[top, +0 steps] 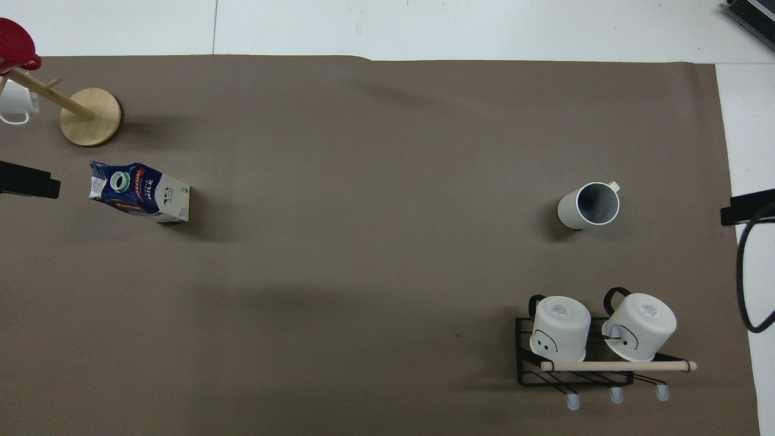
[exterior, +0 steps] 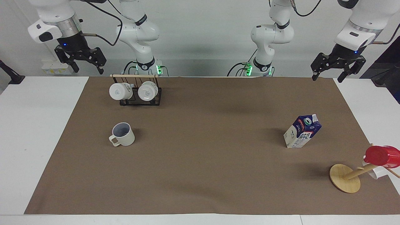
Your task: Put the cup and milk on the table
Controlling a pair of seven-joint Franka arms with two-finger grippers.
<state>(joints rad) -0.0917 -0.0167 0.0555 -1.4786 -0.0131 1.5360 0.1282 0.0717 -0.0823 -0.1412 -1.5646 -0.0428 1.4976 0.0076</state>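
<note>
The cream-white cup stands upright on the brown paper of the table, toward the right arm's end; it also shows in the overhead view. The milk carton stands upright on the paper toward the left arm's end, also seen from overhead. My right gripper is open and empty, raised above the table edge by the robots. My left gripper is open and empty, raised over the paper's corner by the robots. Neither touches anything.
A black wire rack with two white mugs stands nearer to the robots than the cup. A wooden mug tree carrying a red cup stands farther from the robots than the milk, at the paper's edge.
</note>
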